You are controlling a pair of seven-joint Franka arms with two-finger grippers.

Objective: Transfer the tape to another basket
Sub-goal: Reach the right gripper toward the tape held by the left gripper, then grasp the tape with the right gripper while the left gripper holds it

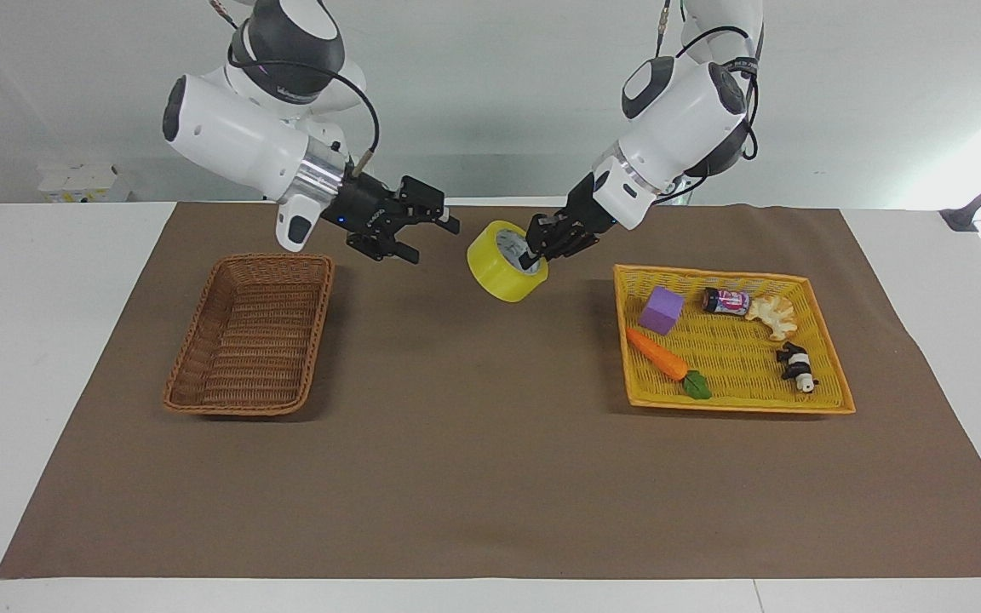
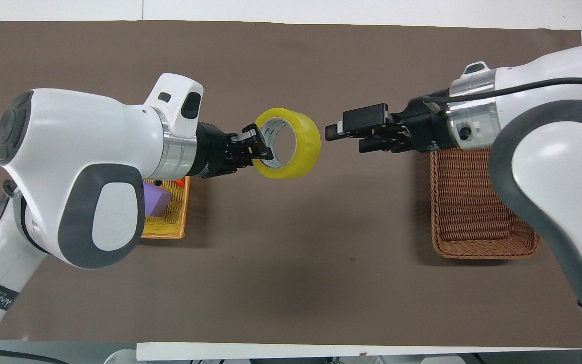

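My left gripper [image 1: 533, 253] is clamped on the translucent yellow packing tape roll [image 1: 503, 262], up over bare brown mat [image 1: 473, 443]. Right gripper [image 1: 427, 238] fingers apart, just beside it. Brown wicker basket [image 1: 201, 396] clear; yellow flat tray [image 1: 737, 404] holds toys.

tape [image 1: 503, 262]: glossy translucent yellow film on a matt white-grey core
basket [image 1: 250, 335]: rough brown woven wicker
surface [image 1: 490, 477]: matt brown sheet, smooth
left claw [image 1: 542, 245]: matt black, clamped on the tape's wall
right claw [image 1: 431, 237]: matt black
arm shells [image 2: 76, 151]: glossy white plastic
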